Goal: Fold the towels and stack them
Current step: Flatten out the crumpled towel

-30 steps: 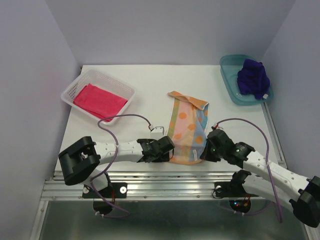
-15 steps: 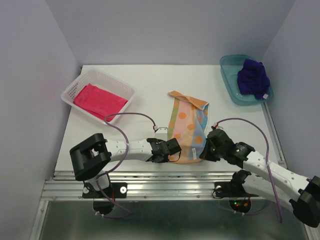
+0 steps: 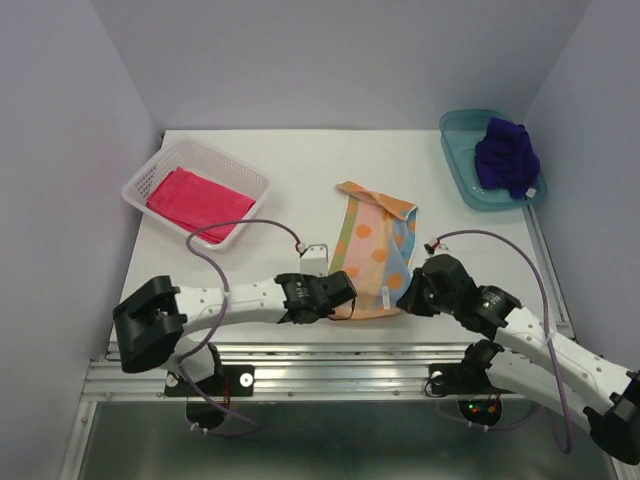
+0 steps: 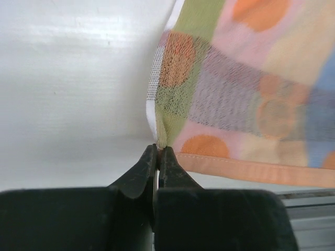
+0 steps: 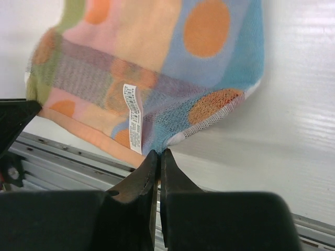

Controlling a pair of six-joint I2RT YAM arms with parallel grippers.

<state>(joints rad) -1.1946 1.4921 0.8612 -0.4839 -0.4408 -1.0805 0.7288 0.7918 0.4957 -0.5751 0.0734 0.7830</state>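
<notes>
White table (image 3: 300, 160), basket (image 3: 225, 161), tray (image 3: 458, 150), dotted towel (image 3: 375, 250)

The dotted towel (image 3: 375, 255) is peach-edged, with orange dots on pink, green and blue blocks. The pink-red towel (image 3: 198, 202) lies in a white perforated basket (image 3: 228, 160), the purple-blue towel (image 3: 506, 155) in a teal tray (image 3: 460, 150). The surface (image 3: 300, 160) is white.

Taken from the table's middle in the top view, bare white table (image 3: 300, 170) stretches toward 12 o'clock between the white basket (image 3: 225, 158) at 10 o'clock and the teal tray (image 3: 460, 150) at 2 o'clock. The orange polka-dot towel (image 3: 375, 250) covers the way toward 6 o'clock. There the left gripper (image 4: 157, 152) and right gripper (image 5: 158, 154) crowd its near corners, and purple cables (image 3: 250, 222) arch just beside them.
</notes>
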